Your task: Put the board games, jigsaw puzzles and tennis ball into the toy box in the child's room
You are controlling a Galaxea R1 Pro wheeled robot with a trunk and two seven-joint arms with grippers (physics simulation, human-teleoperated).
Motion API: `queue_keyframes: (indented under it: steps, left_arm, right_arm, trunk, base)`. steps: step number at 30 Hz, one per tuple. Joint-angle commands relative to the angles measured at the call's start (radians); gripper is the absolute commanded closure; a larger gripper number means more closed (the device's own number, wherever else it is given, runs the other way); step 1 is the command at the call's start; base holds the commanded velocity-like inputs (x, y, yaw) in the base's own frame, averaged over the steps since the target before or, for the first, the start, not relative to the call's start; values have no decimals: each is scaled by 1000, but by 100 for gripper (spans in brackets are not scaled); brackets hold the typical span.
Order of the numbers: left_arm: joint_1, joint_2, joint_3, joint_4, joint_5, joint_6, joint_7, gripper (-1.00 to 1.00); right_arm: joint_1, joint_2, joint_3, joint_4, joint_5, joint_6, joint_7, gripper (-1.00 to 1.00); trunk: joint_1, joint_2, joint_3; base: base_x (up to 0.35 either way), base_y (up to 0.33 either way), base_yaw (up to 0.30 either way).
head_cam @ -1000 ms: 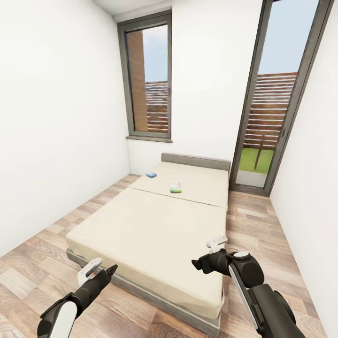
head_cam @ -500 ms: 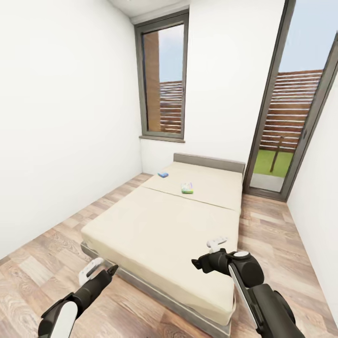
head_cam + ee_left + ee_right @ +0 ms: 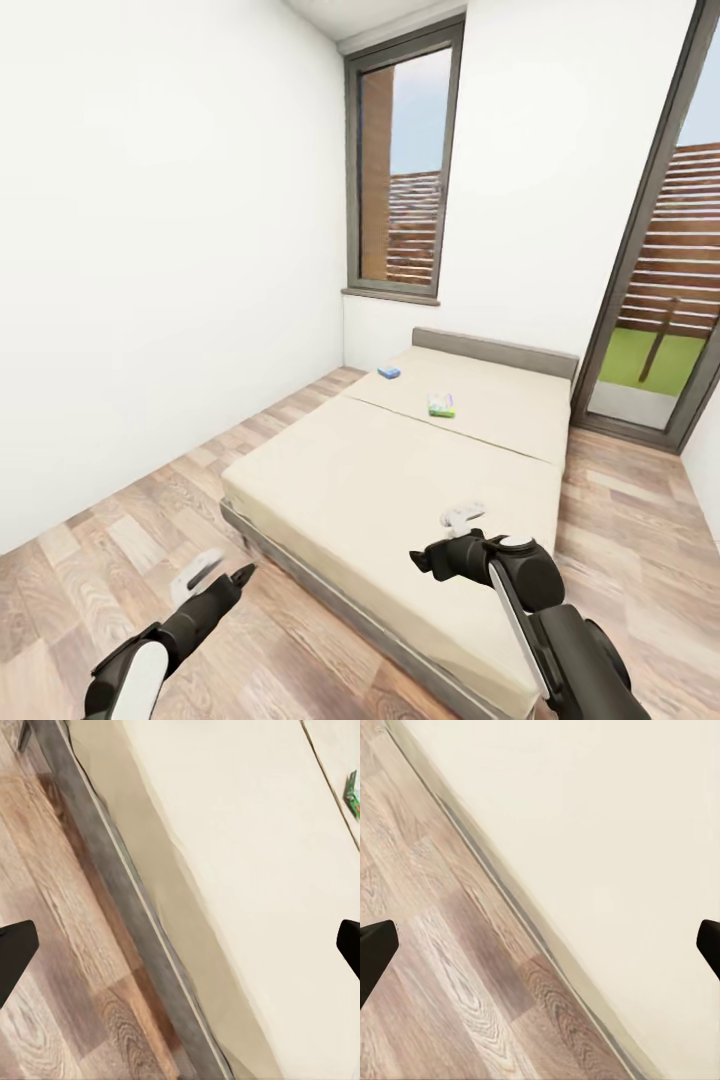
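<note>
Two board games lay on the bed (image 3: 400,480): a light-blue box (image 3: 389,372) near the headboard (image 3: 495,350) and a green-edged box (image 3: 441,405) farther down. Left gripper (image 3: 213,577) and right gripper (image 3: 442,536) hung wide open, empty, at the bed's foot.

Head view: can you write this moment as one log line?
left gripper: open, empty | right gripper: open, empty | bed: two board games near headboard
</note>
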Motion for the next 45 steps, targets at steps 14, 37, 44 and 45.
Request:
queue_keyframes:
  steps: [14,37,44,45]
  left_arm:
    - [-8,-1,-104,7,0,6,26,-100]
    - [-11,2,-135,21,10,6,27,-100]
    - [-11,2,-135,20,10,5,32,-100]
    - [-11,2,-135,20,10,5,32,-100]
  right_arm:
    - [-1,0,-1,-2,10,4,7,-100]
    - [0,-4,0,-3,10,6,10,-100]
    - [1,-4,0,-3,10,7,10,-100]
    - [1,-4,0,-3,10,7,10,-100]
  trunk:
    - [0,-1,-1]
    - [0,-1,-1]
    - [0,-1,-1]
    - [0,-1,-1]
  base:
    - [0,0,299]
    - [-1,0,299]
    - [-72,-58,299]
    - [-132,-121,299]
